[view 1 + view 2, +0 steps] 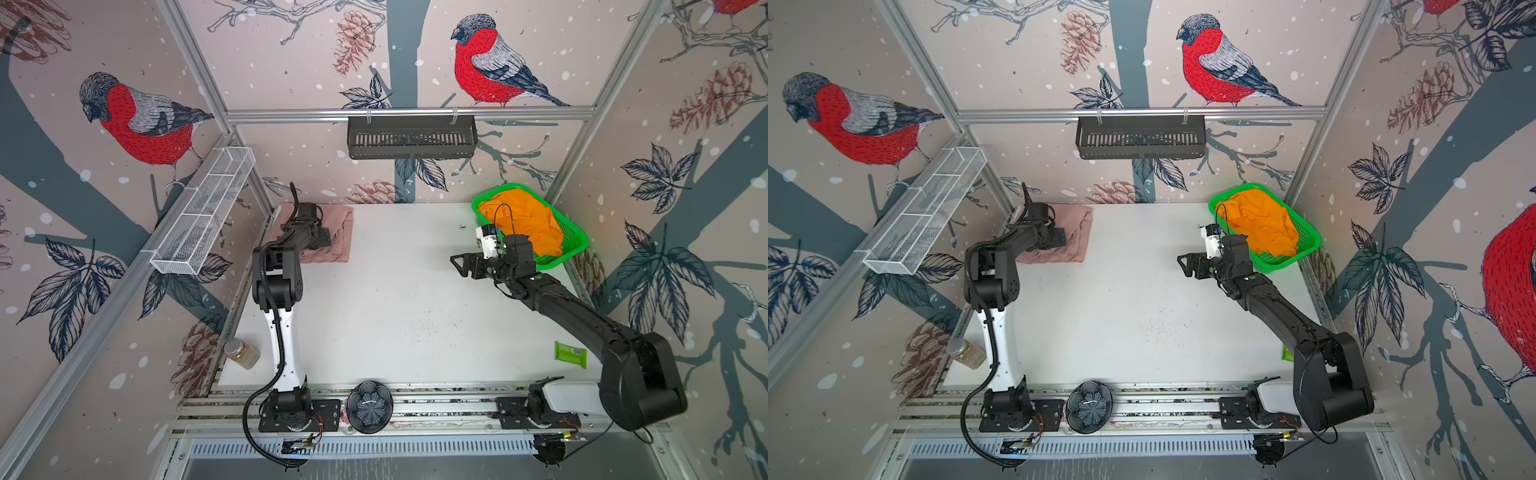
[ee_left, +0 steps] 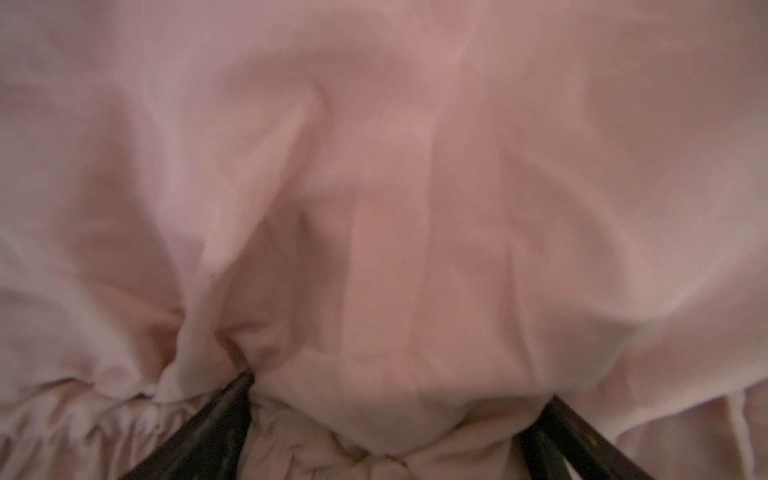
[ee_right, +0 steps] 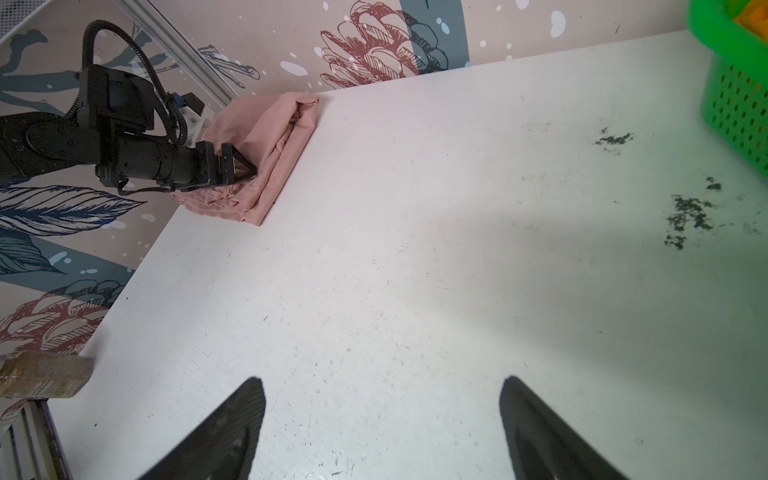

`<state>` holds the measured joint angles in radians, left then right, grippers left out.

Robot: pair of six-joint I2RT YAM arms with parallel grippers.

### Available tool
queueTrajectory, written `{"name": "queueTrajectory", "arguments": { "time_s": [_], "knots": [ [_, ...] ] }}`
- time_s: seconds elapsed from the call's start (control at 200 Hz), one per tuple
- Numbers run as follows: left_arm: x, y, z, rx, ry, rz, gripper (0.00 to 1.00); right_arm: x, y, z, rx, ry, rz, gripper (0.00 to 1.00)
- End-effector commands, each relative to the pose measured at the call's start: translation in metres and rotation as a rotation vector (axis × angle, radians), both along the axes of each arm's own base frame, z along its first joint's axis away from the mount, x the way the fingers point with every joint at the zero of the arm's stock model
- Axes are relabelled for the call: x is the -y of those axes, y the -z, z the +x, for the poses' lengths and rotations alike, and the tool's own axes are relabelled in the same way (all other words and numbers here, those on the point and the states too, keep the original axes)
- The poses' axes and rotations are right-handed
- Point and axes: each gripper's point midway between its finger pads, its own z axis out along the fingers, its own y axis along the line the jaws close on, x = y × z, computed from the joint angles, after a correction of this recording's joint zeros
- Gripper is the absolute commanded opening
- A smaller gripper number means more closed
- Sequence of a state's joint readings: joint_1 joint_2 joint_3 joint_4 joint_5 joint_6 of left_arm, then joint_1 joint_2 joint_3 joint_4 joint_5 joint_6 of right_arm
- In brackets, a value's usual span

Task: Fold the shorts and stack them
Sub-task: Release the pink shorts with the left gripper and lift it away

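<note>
Now, left gripper (image 3: 245,169), jaws apart, rests on the folded pink shorts (image 3: 286,137): best lift straight up, no dragging that fold; right gripper (image 3: 383,380), jaws spread too, hovers near the orange shorts (image 1: 528,220).

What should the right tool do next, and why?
Probably swing the right tool toward the green basket and lower it onto the orange shorts. It hangs open and empty over the table. The orange shorts lie bunched in the basket, while the pink shorts already sit folded in the far corner, with the open left tool resting on them.
</note>
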<state>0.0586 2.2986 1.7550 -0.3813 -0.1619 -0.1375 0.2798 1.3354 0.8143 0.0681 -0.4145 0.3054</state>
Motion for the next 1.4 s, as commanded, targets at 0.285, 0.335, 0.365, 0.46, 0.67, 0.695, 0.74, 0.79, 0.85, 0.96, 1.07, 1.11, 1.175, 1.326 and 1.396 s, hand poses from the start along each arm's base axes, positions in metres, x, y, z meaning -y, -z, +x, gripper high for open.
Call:
{"name": "queueTrajectory", "arguments": {
  "time_s": [0.285, 0.335, 0.365, 0.46, 0.67, 0.695, 0.74, 0.79, 0.85, 0.96, 1.07, 1.11, 1.175, 1.326, 1.396],
  "knots": [
    [-0.019, -0.066, -0.024, 0.068, -0.092, 0.068, 0.97, 0.008, -0.037, -0.007, 0.144, -0.004, -0.013, 0.9],
    [-0.018, -0.081, -0.03, 0.105, -0.104, 0.057, 0.97, 0.009, -0.042, -0.008, 0.163, -0.006, -0.018, 0.9],
    [-0.017, -0.089, -0.034, 0.123, -0.113, 0.051, 0.97, 0.009, -0.046, -0.008, 0.173, -0.004, -0.017, 0.9],
    [-0.012, -0.116, -0.052, 0.174, -0.129, 0.033, 0.97, 0.009, -0.056, -0.008, 0.196, -0.008, -0.006, 0.9],
    [0.044, -0.166, -0.091, 0.263, -0.006, -0.064, 0.97, -0.003, -0.057, -0.017, 0.155, -0.075, 0.065, 0.9],
    [0.054, -0.172, -0.096, 0.266, 0.018, -0.073, 0.97, -0.006, -0.055, -0.018, 0.145, -0.088, 0.071, 0.9],
    [0.071, -0.184, -0.107, 0.278, 0.059, -0.076, 0.97, -0.011, -0.05, -0.02, 0.127, -0.107, 0.081, 0.9],
    [0.091, -0.195, -0.122, 0.294, 0.101, -0.112, 0.97, -0.015, -0.048, -0.023, 0.111, -0.122, 0.087, 0.9],
    [0.119, -0.205, -0.141, 0.32, 0.195, -0.222, 0.97, -0.019, -0.047, -0.026, 0.103, -0.132, 0.09, 0.9],
    [0.147, -0.212, -0.18, 0.365, 0.304, -0.349, 0.97, -0.015, -0.049, -0.022, 0.114, -0.095, 0.023, 0.89],
    [0.147, -0.213, -0.21, 0.384, 0.324, -0.371, 0.97, 0.01, -0.051, -0.006, 0.111, 0.059, -0.105, 0.89],
    [0.149, -0.215, -0.218, 0.382, 0.349, -0.372, 0.97, 0.019, -0.053, -0.002, 0.106, 0.107, -0.133, 0.89],
    [0.148, -0.217, -0.227, 0.376, 0.38, -0.346, 0.97, 0.036, -0.057, 0.004, 0.093, 0.199, -0.187, 0.89],
    [0.145, -0.213, -0.234, 0.369, 0.41, -0.301, 0.97, 0.069, -0.074, 0.017, 0.113, 0.364, -0.243, 0.91],
    [0.143, -0.206, -0.236, 0.375, 0.413, -0.294, 0.97, 0.087, -0.081, 0.028, 0.111, 0.43, -0.259, 0.91]
  ]
}}
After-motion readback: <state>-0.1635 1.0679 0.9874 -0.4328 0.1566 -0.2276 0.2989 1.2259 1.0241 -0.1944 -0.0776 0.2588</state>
